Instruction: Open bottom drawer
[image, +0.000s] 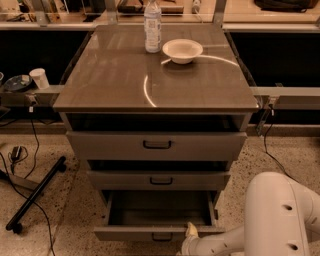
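I'm looking down at the cabinet (115, 80) from the front. Its bottom drawer (159, 212) stands pulled well out, bare inside showing, and reaches farther forward than the cabinet's middle drawer (200, 180) and top drawer (105, 145). My gripper (191, 230) is low at the cabinet's foot, at the bottom drawer's front edge, just right of its black loop handle (161, 237). Toward the back of the cabinet's top stand a water bottle (152, 25) and a white bowl (182, 50).
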